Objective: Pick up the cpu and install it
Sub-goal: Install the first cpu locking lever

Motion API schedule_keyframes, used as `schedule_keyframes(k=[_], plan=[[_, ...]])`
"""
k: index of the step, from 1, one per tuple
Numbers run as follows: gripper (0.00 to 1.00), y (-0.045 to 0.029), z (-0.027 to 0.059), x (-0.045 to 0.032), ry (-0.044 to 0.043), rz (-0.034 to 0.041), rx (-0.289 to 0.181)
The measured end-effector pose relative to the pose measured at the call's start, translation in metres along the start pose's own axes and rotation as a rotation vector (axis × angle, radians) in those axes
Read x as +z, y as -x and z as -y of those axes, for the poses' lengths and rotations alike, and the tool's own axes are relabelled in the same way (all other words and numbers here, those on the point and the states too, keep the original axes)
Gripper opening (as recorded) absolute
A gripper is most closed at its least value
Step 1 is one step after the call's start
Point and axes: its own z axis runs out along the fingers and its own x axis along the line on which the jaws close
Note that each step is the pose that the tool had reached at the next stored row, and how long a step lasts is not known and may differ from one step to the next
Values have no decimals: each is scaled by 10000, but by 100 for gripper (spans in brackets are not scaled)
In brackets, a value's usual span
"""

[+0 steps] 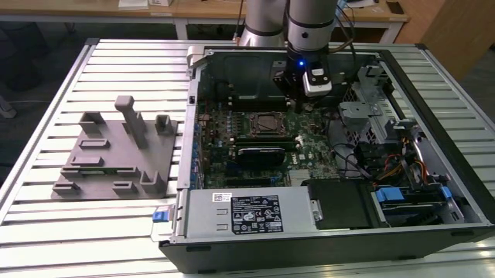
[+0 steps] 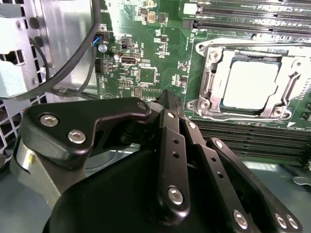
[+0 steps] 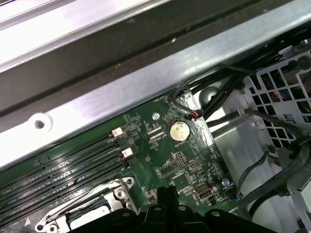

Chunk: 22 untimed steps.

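An open dark desktop computer case lies on its side on a ribbed metal table, and its green motherboard is the landmark here. The small flat square cpu with a shiny silver-grey top sits inside the metal-framed socket on that motherboard, beside the long black memory slots. The robot arm's black gripper hangs over the motherboard just beside the socket, its fingers pressed together and pinching nothing, apart from the cpu.
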Motion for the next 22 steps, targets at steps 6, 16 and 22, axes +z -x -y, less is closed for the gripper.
schedule_keyframes(k=[6, 16, 22], plan=[[11, -60, 48, -8, 1, 2, 0], [11, -228, 156, -29, 10, 19, 0], [11, -336, 218, -42, 21, 39, 1]])
